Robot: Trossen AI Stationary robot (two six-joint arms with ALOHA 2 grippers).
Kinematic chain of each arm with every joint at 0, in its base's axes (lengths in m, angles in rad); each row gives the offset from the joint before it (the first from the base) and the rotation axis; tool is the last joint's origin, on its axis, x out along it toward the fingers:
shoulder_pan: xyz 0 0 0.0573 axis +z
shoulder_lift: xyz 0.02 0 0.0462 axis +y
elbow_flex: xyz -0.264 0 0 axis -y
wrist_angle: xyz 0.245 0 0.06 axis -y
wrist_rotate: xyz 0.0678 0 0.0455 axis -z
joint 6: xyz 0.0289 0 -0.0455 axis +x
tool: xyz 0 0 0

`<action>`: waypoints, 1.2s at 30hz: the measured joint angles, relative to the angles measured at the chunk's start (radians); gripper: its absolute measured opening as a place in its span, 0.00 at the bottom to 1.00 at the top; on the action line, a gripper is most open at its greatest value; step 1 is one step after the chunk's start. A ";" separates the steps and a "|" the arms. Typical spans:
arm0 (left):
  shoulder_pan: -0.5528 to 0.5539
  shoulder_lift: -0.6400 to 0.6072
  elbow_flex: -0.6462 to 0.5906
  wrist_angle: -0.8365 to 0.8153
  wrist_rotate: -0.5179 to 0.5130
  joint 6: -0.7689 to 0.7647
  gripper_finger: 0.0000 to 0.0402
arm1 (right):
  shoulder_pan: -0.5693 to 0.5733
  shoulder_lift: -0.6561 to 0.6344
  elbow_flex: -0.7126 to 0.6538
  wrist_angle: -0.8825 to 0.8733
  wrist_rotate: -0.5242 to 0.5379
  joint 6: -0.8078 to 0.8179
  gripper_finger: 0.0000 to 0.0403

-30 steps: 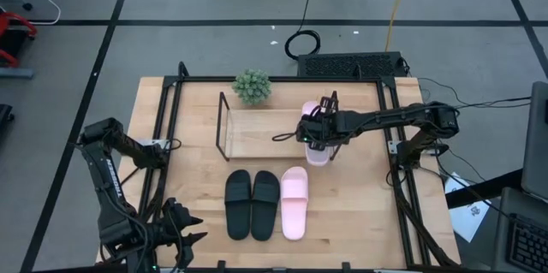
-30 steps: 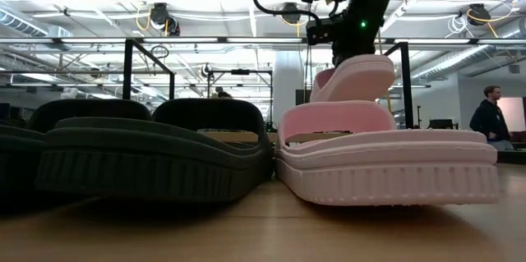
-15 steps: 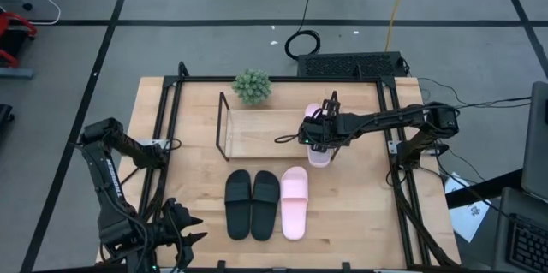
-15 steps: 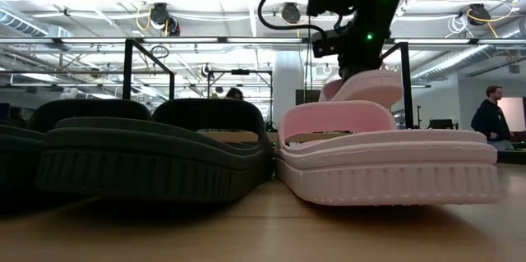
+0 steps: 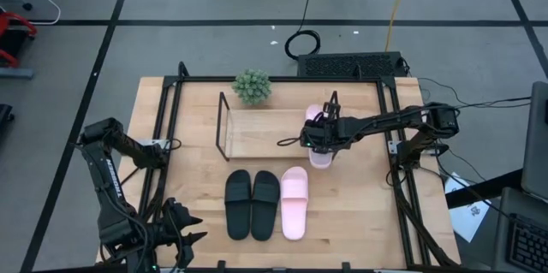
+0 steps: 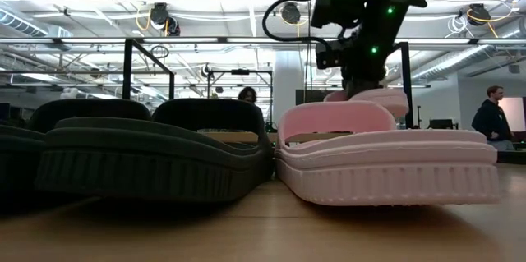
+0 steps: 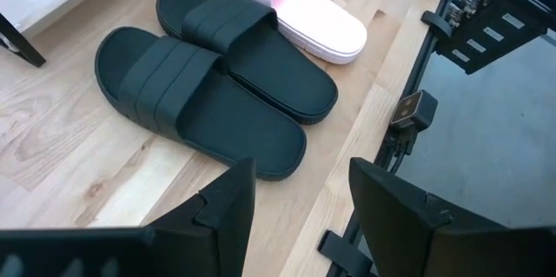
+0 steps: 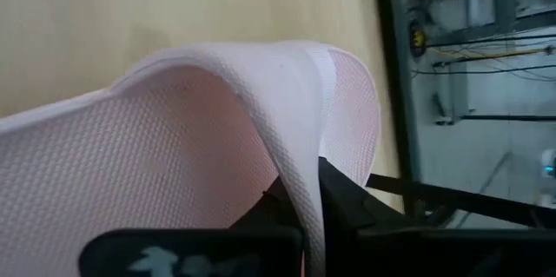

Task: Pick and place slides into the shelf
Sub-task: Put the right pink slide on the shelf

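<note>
My right gripper (image 5: 318,136) is shut on a pale pink slide (image 5: 318,155) over the right end of the shelf (image 5: 257,133), a low black-rod rack on a light board. In the low view this slide (image 6: 374,98) shows under the gripper (image 6: 362,69), its underside hidden behind the nearer pink slide (image 6: 386,159). That second pink slide (image 5: 294,203) and the black pair (image 5: 253,204) lie flat on their soles on the table, side by side. My left gripper (image 7: 300,207) waits open at the near left corner, to the left of the black pair (image 7: 217,77). My right gripper pinches the pink slide's wide strap (image 8: 261,129) at its edge, one finger (image 8: 347,201) on each face of the strap. The fingers come from above, slanting in from the table's right. The slide sits nearly level below them; whether its sole touches the shelf board stays hidden.
A small green potted plant (image 5: 252,86) stands behind the shelf's left end. A black table frame (image 5: 171,136) runs along the table's left, right and far sides. Bare wood lies right of the slides on the table. People stand in the room far beyond.
My right gripper has come down over the shelf's right end and drifted slightly toward the table's right. The pink slide it carries has dropped with it and tipped from toe-up toward level. The other slides have stayed put.
</note>
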 joint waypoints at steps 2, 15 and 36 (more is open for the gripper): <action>0.003 0.000 0.000 0.000 0.000 -0.003 0.47 | -0.003 0.000 0.000 0.017 0.013 -0.021 0.01; 0.005 0.000 0.000 0.000 0.000 -0.021 0.47 | -0.037 0.000 0.000 0.048 0.005 -0.063 0.01; 0.005 0.000 0.000 0.000 0.000 -0.021 0.47 | -0.038 -0.002 0.001 0.047 -0.123 -0.071 0.13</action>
